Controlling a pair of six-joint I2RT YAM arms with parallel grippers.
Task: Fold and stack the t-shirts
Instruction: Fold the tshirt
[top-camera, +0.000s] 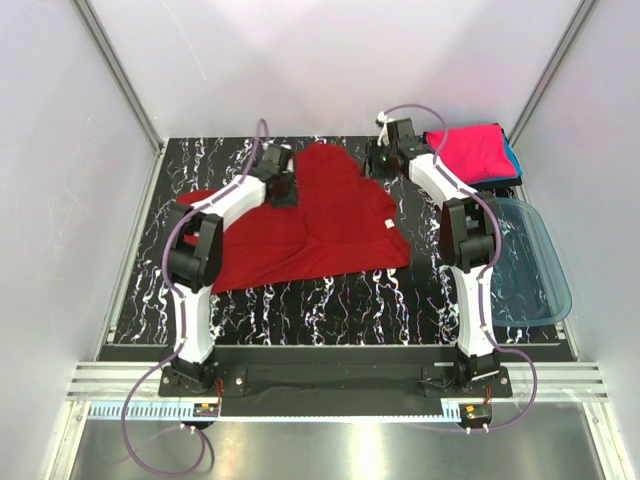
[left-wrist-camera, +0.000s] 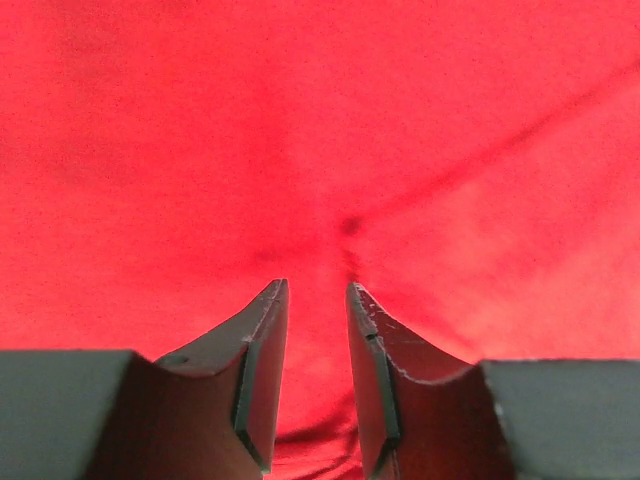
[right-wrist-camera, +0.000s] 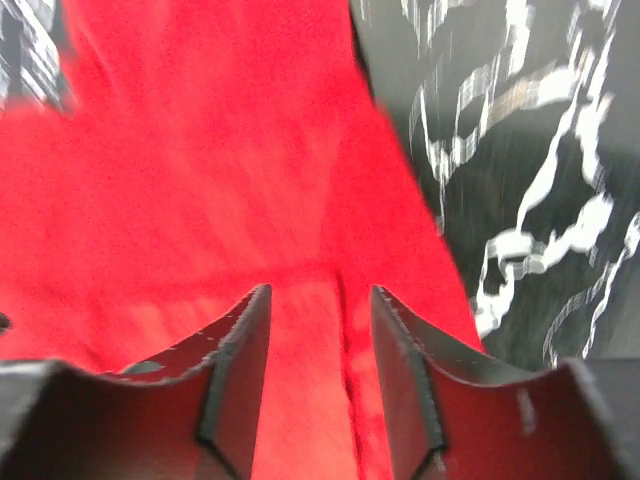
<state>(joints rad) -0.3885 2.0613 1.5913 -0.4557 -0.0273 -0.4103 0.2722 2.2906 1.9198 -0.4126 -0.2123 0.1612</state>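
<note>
A dark red t-shirt (top-camera: 310, 235) lies spread on the black marbled table (top-camera: 330, 300), its small white neck label (top-camera: 388, 225) at the right edge. My left gripper (top-camera: 283, 188) is low over the shirt's upper middle part. In the left wrist view the jaws (left-wrist-camera: 316, 288) stand a little apart, with red cloth (left-wrist-camera: 320, 150) filling the frame and creases running toward the tips. My right gripper (top-camera: 378, 160) is at the shirt's far right edge. It stands open (right-wrist-camera: 320, 290) over the red cloth (right-wrist-camera: 200, 180). A folded bright pink shirt (top-camera: 470, 148) lies on a teal-blue one (top-camera: 512, 160) at the back right.
A translucent blue plastic tub (top-camera: 530, 270) sits at the table's right edge, beside the right arm. White walls close in the table on three sides. Bare marbled table shows to the right of the shirt in the right wrist view (right-wrist-camera: 540, 200).
</note>
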